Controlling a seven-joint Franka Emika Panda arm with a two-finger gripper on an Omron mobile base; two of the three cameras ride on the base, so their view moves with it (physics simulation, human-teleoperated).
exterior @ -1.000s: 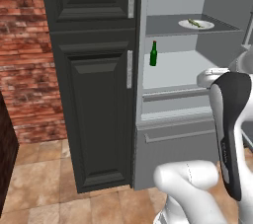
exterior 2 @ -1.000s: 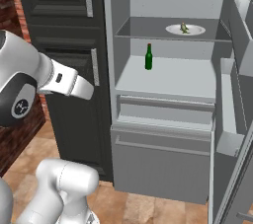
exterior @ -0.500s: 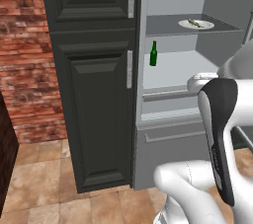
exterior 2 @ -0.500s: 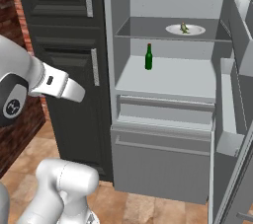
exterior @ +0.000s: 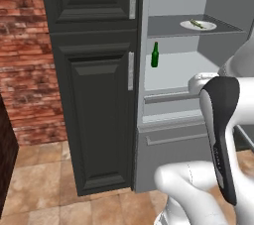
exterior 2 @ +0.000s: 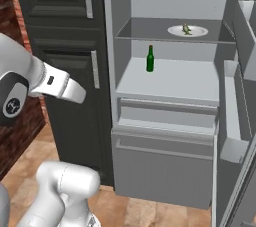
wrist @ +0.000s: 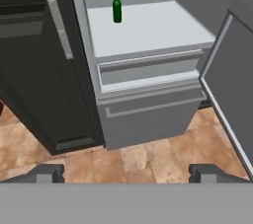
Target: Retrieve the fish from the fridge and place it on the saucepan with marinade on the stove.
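The fridge (exterior 2: 165, 136) stands open, its door (exterior 2: 240, 101) swung out to the right. On the upper shelf lies a white plate (exterior 2: 196, 32) with the small olive-brown fish (exterior 2: 186, 29) on it; both also show as plate (exterior: 206, 26) and fish (exterior: 197, 23) from the left. In the hand view my gripper (wrist: 127, 172) is open, its fingertips (wrist: 47, 172) wide apart and nothing between them. It hangs well back from the fridge (wrist: 148, 114) and above the floor. The saucepan, marinade and stove are out of view.
A green glass bottle (exterior: 155, 54) (exterior 2: 150, 59) (wrist: 116, 4) stands on the middle shelf. A dark panelled cabinet (exterior: 94, 80) adjoins the fridge on the left, with a brick wall (exterior: 25, 55) beyond it. Closed drawers (wrist: 148, 70) sit under the shelf. The floor (wrist: 143, 156) is tiled.
My arm has swung: its dark-faced link has shifted left and down in the left base view, and its white link has moved left and lower in the right base view. The fridge's contents have not moved.
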